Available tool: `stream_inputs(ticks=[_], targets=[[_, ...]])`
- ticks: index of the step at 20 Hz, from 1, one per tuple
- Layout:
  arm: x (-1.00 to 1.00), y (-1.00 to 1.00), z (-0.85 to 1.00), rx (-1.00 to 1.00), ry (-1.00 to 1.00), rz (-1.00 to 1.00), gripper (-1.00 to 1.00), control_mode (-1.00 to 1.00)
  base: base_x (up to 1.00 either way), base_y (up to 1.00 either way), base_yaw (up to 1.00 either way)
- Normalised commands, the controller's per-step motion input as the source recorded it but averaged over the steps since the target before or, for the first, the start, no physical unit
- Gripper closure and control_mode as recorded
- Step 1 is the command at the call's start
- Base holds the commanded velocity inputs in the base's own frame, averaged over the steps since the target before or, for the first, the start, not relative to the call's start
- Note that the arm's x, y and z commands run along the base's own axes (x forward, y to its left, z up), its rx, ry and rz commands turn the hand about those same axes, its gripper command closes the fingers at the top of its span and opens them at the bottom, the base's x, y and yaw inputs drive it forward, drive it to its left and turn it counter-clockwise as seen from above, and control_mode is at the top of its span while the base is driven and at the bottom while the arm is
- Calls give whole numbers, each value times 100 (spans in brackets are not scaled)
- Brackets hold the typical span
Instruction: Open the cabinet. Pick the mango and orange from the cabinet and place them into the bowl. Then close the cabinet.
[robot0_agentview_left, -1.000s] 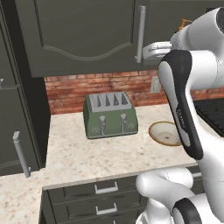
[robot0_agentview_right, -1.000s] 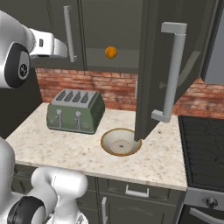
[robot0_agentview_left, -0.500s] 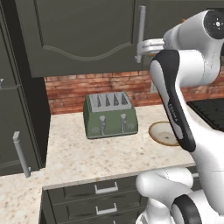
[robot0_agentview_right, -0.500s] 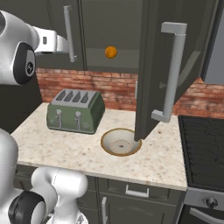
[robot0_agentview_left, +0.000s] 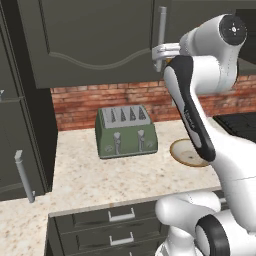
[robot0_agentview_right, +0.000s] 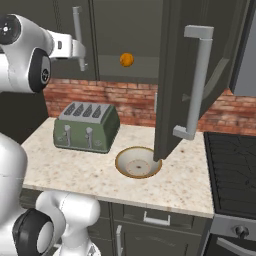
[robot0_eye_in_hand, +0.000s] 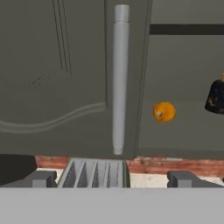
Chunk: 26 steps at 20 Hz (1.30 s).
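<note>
Up high, pincer (robot0_eye_in_hand: 111, 178) spread wide, holding nothing, aimed at silver handle (robot0_eye_in_hand: 119, 78) of cabinet (robot0_agentview_left: 95, 40) left door, which is shut. Right door (robot0_agentview_right: 192, 75) swung open toward room. Orange (robot0_agentview_right: 126, 59) sits on cabinet shelf inside, just right of that handle in hand view. Mango not made out. Bowl (robot0_agentview_right: 138, 162) on desk (robot0_agentview_right: 65, 160) below open door, about midway between brick wall and front edge; green toaster (robot0_agentview_right: 87, 127) beside it toward brick wall (robot0_agentview_right: 130, 100).
</note>
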Motion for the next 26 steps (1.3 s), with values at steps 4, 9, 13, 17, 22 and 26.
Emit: stream_inputs(ticks=[4,9,13,17,22,26], targets=[[44,0,0,0,0,0,-100,-100,0,0,0],[35,0,0,0,0,0,-100,-100,0,0,0],[31,0,0,0,0,0,-100,-100,0,0,0],[32,0,0,0,0,0,-100,-100,0,0,0],[32,0,0,0,0,0,-100,-100,0,0,0],[33,0,0,0,0,0,-100,-100,0,0,0]])
